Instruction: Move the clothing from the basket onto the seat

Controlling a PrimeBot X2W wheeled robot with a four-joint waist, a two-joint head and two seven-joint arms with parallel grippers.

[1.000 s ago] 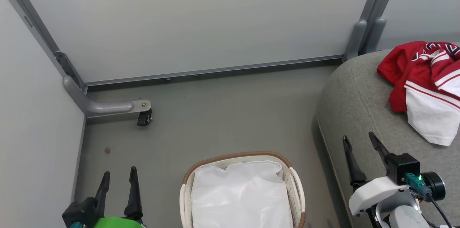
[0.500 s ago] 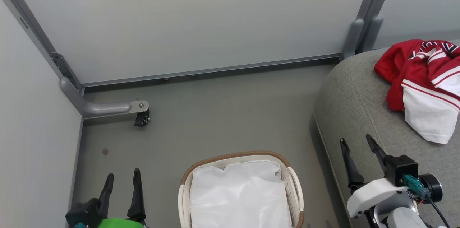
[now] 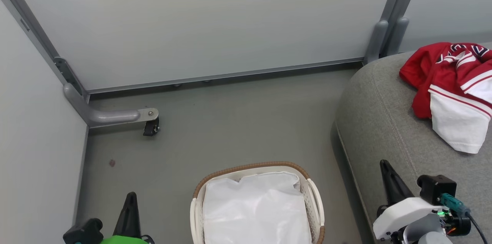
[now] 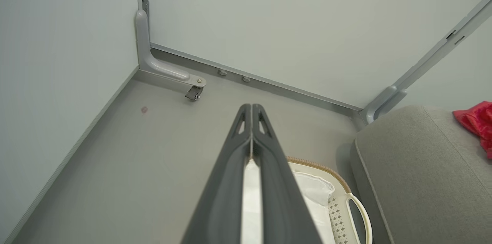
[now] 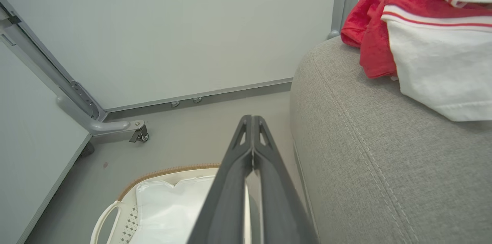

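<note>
Item one, left gripper (image 3: 131, 195): we list two long fingers (image 4: 230, 182), matt charcoal, tapering to a point, each with a slim triangular cut-out near the tip. At its base we note a black block (image 3: 82, 231) and a bright green cover (image 3: 123, 239).

Item two, right gripper (image 3: 383, 161): we find the same charcoal fingers (image 5: 230, 182) with the same cut-outs. At its base we record a white moulded shell (image 3: 401, 213), a black box (image 3: 436, 186), a teal plug (image 3: 449, 200), a small green light (image 3: 437, 210), a black cable (image 3: 476, 228) and a pale grey rounded forearm (image 3: 428, 238).
</note>
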